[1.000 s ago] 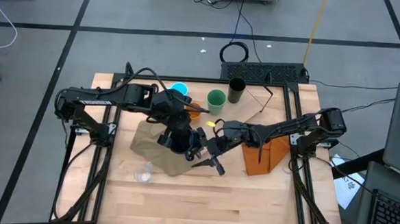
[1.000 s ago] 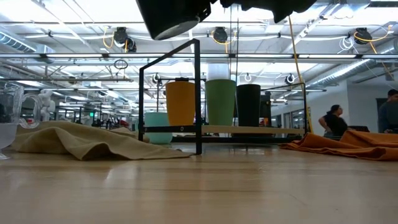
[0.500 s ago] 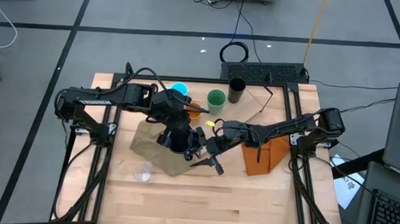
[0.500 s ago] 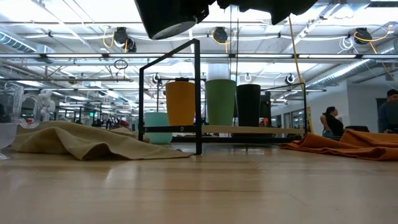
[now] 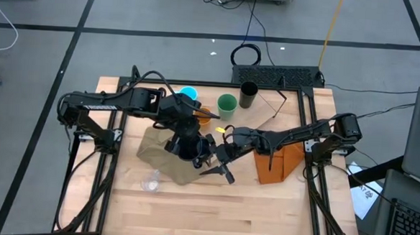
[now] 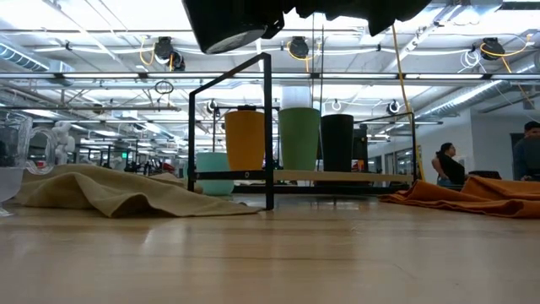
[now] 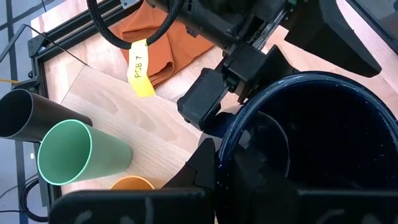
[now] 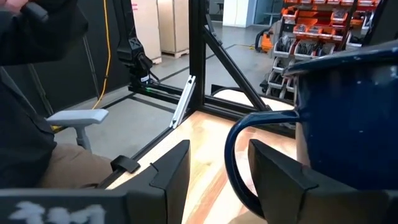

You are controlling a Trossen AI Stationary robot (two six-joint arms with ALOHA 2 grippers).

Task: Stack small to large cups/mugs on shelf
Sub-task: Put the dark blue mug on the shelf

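Observation:
A dark navy mug (image 5: 187, 146) hangs high above the olive cloth (image 5: 166, 158), with my left gripper (image 7: 231, 163) shut on it. My right gripper (image 8: 217, 163) comes level from the table's right and stands open, one finger on each side of the mug's handle (image 8: 237, 149). On the shelf (image 6: 354, 176) at the far side stand an orange cup (image 6: 245, 139), a green cup (image 6: 299, 138) and a black tumbler (image 6: 337, 142). The cyan mug (image 5: 188, 94) stands at the shelf's left end. A tiny clear cup (image 5: 150, 180) stands on the table nearer the front. My left gripper pinches the mug's wall at the rim (image 7: 235, 132), one finger inside and one outside. The fingers slant down from the table's left. The mug (image 6: 232, 24) is lifted clear and slightly tilted. My right gripper: I cannot tell whether its fingers touch the handle.
A folded orange cloth (image 5: 276, 164) lies to the right of the mug, under my right arm. The shelf's black frame (image 6: 268, 127) rises at its near left end. Bare wood lies along the table's near edge. People show in the room beyond.

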